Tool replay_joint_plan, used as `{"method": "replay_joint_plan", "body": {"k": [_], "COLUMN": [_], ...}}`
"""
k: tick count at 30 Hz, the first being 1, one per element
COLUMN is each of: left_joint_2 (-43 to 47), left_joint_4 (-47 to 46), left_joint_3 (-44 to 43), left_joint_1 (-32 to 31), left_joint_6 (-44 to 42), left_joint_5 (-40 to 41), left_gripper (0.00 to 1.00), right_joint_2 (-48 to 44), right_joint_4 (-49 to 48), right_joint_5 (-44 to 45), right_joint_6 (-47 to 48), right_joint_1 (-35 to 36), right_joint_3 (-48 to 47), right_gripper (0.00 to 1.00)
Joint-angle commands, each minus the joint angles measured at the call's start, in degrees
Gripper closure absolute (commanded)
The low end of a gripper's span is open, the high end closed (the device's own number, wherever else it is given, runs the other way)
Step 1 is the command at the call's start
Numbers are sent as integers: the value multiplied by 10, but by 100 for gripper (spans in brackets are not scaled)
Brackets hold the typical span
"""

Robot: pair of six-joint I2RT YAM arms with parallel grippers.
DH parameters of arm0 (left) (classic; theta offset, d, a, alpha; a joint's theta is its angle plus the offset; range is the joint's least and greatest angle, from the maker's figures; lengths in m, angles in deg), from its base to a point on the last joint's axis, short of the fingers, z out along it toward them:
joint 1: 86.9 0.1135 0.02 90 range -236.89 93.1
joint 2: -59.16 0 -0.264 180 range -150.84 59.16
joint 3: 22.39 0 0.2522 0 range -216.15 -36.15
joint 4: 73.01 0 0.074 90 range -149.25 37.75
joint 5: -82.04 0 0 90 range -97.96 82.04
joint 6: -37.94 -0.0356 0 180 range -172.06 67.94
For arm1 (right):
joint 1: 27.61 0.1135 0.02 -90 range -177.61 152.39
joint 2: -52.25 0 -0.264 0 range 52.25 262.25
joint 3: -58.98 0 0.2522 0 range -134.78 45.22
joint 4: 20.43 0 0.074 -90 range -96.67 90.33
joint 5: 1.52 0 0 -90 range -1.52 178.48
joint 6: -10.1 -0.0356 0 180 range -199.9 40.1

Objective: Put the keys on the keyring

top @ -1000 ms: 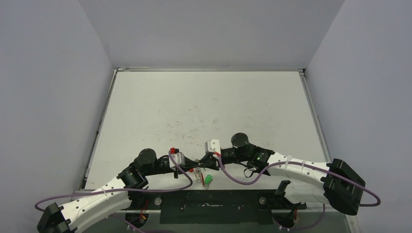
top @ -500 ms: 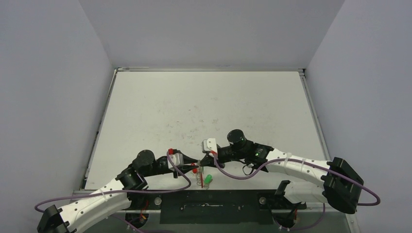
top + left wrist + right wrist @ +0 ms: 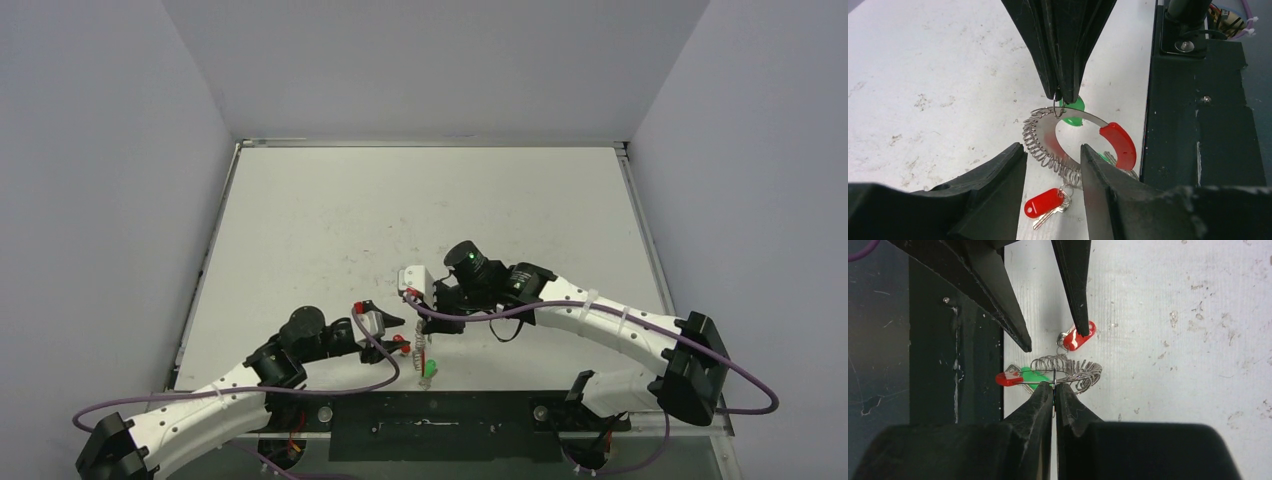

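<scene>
- Here, the keyring (image 3: 1040, 142) hangs from the right pincer above the table (image 3: 923, 75) at the centre of the left wrist view. Its coiled arc is judged light and springy, and its red sleeve (image 3: 1120, 145) glossy and probably slippery.
- The right pincer (image 3: 1058, 99), entering from the top, is clenched on the small wire loop (image 3: 1058, 108) of a green-headed key (image 3: 1074, 106), at the ring's flat band.
- The left pincer (image 3: 1052, 149) is released, its fingers set either side of the coil.
- A hold on the coil rather than the sleeve is advised, since thin wire may twist free.
</scene>
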Motion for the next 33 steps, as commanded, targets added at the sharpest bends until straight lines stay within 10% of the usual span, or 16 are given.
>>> {"method": "replay_joint_plan", "body": {"k": [1,26,33], "left_joint_2": [-27,-103,-116], "left_joint_4": [-57,-151,-160], "left_joint_3": [-18,-26,-25], "left_joint_1": [-6,-29,-32], "left_joint_6": [-5,-5,-4], "left_joint_5": [3,-62,-57], "left_gripper": [58,68,87], "right_joint_2": [9,27,27], "right_joint_4": [52,26,26], "right_joint_5": [13,22,16], "right_joint_6": [-11,-20,-20], "right_joint_1": [12,32,35], "right_joint_3": [-45,-44,-45], "right_gripper": [100,100,100]}}
